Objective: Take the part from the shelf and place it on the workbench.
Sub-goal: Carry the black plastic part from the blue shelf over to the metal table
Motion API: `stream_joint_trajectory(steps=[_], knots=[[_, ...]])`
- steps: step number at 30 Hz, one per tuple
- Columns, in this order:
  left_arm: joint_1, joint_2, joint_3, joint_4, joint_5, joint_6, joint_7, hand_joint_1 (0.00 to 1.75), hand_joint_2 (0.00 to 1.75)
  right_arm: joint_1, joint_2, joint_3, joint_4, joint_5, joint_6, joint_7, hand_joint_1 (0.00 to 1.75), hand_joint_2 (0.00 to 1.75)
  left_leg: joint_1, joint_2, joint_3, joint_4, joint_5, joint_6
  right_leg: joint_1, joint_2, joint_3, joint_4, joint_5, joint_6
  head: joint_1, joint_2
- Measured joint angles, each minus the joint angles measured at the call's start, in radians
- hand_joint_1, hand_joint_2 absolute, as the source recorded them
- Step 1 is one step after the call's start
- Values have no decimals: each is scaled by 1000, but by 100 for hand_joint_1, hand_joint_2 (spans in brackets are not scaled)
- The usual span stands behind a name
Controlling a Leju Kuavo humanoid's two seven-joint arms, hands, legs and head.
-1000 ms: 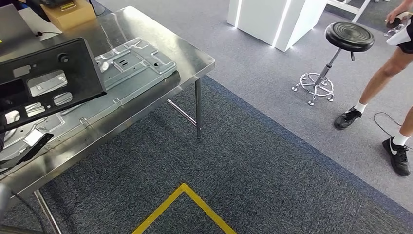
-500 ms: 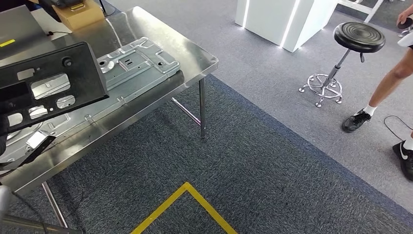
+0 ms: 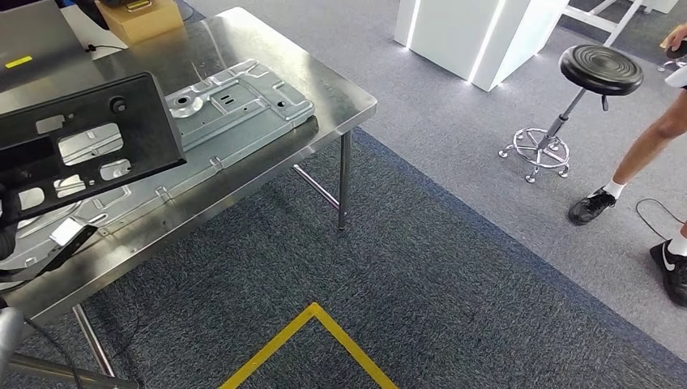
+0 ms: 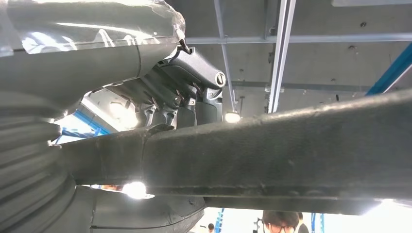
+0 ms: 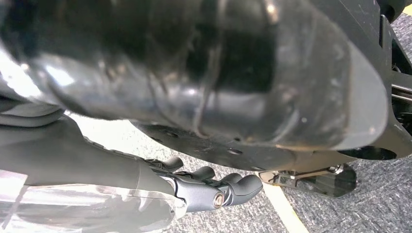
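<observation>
Two hands are ours to report, and we are starting with the left hand (image 4: 187, 90): in its wrist view the dark fingers (image 4: 163, 104) are wrapping over a thick black edge, so we are reading it as clamped on the part (image 3: 81, 134). The right hand (image 5: 209, 187) is showing loosely curled fingers under a dark surface, and we cannot tell whether it is gripping anything. In the head view we are carrying the part as a flat black panel with several cut-out windows, tilted and hanging above the near left stretch of the steel worktop (image 3: 324, 89), not yet resting on it. Judging by its look, we are handling a stiff, fairly light moulded piece: it is unlikely to sag, but its broad face may swing or twist if held at one rim alone, and the smooth plastic may slip, so we are favouring a hold on the thick outer edge or through a window. Beyond it, a stamped metal plate (image 3: 235, 101) is lying on the worktop, and we are aiming to lower the panel gently beside or onto it. Farther off, a black stool (image 3: 599, 69) is standing on the carpet near a person's legs (image 3: 640, 154).
</observation>
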Motion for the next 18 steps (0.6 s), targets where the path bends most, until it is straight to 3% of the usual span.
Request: stream_joint_trajectory(steps=[6, 18], knots=[[0, 0, -6, 0, 0, -1, 1, 175, 175, 0, 0, 0, 0, 0, 2, 0, 0, 0, -2, 1, -2, 1, -1, 1, -3, 0, 0, -2, 1, 32, 0, 0], [-1, 0, -14, 0, -3, -8, 11, 175, 175, 0, 0, -1, 0, 0, 2, 0, 0, 0, 2, 2, -2, 1, 0, -1, -1, 0, -4, 2, 0, 35, 0, 0]])
